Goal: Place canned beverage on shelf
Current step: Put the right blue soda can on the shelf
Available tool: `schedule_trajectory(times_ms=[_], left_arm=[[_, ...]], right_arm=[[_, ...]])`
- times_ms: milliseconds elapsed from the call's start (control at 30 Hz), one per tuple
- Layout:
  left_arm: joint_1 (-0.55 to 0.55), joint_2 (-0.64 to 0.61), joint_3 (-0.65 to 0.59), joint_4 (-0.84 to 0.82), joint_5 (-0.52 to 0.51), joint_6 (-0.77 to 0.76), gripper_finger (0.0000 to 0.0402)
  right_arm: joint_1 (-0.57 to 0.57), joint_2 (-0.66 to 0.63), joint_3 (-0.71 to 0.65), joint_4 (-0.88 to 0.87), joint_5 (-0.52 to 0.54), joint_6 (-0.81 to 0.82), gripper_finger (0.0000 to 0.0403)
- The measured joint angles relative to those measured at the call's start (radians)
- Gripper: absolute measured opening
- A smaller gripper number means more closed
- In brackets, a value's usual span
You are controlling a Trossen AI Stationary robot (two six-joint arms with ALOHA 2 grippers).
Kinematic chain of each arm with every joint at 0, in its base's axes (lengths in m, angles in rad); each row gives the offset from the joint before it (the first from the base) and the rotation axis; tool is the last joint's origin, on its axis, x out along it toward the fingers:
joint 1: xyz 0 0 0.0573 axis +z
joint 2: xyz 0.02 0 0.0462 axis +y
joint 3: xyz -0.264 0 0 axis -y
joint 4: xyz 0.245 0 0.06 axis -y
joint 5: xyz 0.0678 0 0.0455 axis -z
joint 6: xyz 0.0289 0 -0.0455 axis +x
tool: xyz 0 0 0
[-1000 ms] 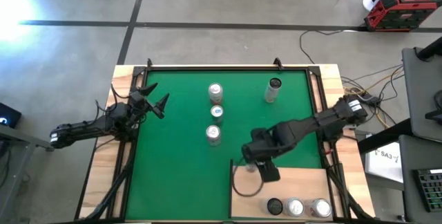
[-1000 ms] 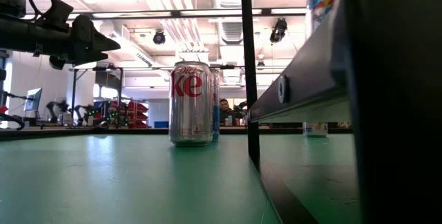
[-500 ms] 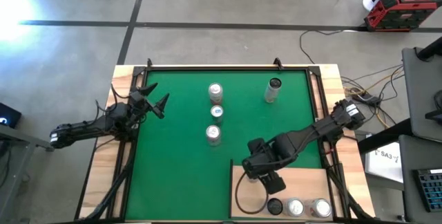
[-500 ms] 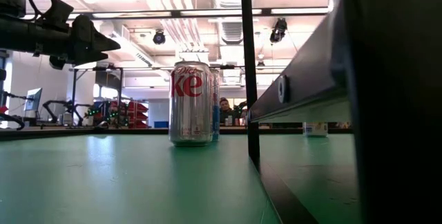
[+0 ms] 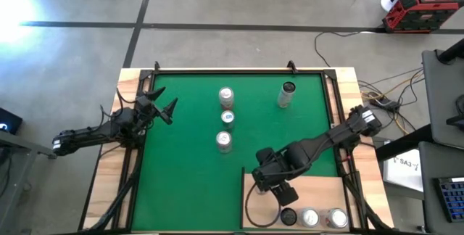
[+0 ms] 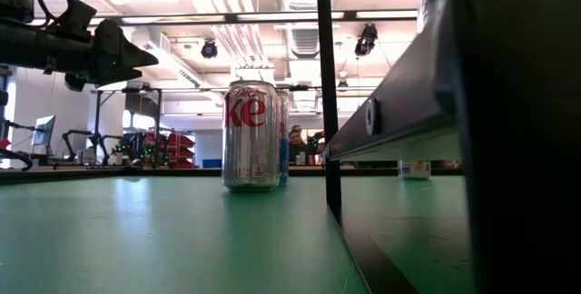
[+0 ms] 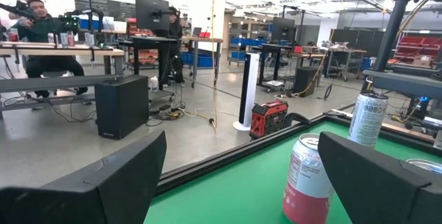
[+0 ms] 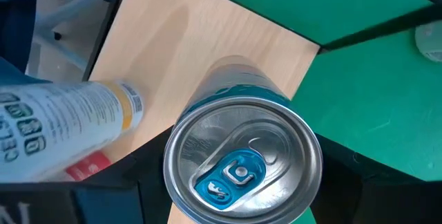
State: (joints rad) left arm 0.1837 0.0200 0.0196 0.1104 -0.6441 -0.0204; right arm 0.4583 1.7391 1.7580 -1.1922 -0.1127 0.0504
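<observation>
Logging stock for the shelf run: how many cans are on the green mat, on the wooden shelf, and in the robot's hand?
Cans on green mat: 4
Cans on shelf: 3
Can in right hand: 1
Total: 8

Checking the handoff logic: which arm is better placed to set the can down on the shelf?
Right. The right gripper holds the can over the shelf, beside three cans there. The left gripper waits open at the mat's far left edge.
</observation>
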Motion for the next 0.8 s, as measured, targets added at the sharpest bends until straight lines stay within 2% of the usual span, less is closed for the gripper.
schedule_trajectory(times_ms=[233, 367, 533, 800], left_arm=[[0.000, 0.000, 0.000, 0.000, 0.000, 0.000, 0.0363], [0.000, 0.000, 0.000, 0.000, 0.000, 0.000, 0.0363], [0.000, 0.000, 0.000, 0.000, 0.000, 0.000, 0.0363], [0.000, 0.000, 0.000, 0.000, 0.000, 0.000, 0.0363]], right_arm=[[0.005, 0.040, 0.006, 0.011, 0.001, 0.010, 0.0240], [0.005, 0.069, 0.053, -0.019, 0.013, 0.044, 0.0240], [0.009, 0.138, 0.158, -0.100, 0.046, 0.070, 0.0240], [0.013, 0.286, 0.373, -0.332, 0.069, 0.122, 0.0240]])
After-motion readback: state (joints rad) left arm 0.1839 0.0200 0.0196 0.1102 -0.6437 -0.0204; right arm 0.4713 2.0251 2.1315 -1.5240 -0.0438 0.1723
